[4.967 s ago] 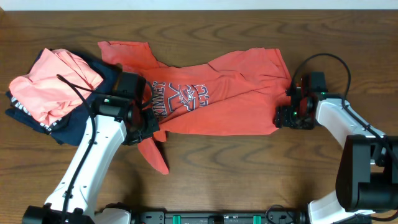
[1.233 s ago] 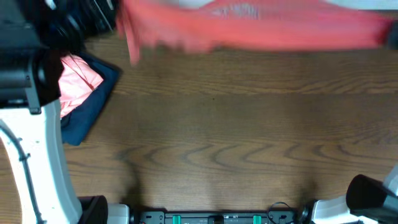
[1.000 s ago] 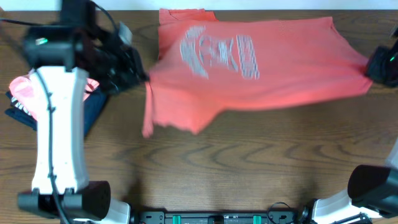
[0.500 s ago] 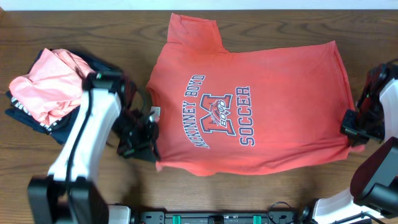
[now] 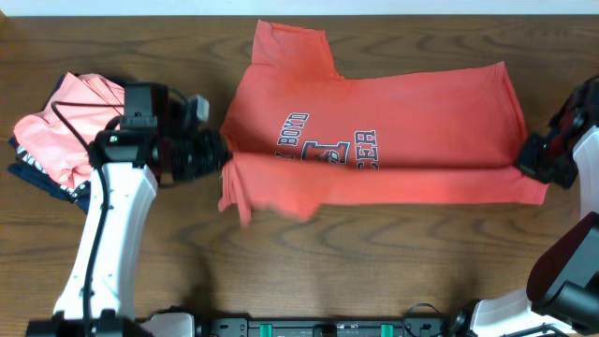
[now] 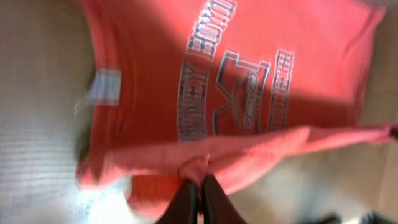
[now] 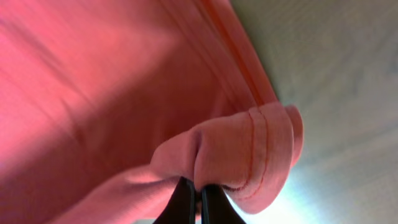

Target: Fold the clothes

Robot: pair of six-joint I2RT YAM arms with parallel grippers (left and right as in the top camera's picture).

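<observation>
Your T-shirt (image 5: 421, 103) lies across the table (image 5: 374, 271), centre toward 12 o'clock. Its near hem is doubled over, so only the top half of the chest print (image 5: 328, 150) shows; the rest is hidden under the fold. L wrist view is blurred. Left gripper (image 5: 217, 161) sits at the shirt's 9 o'clock edge and right gripper (image 5: 535, 170) at its 3 o'clock corner, each pinched tight on bunched shirt fabric. Pink-and-navy pile (image 5: 56, 131) at far 9 o'clock, partly behind L arm.
</observation>
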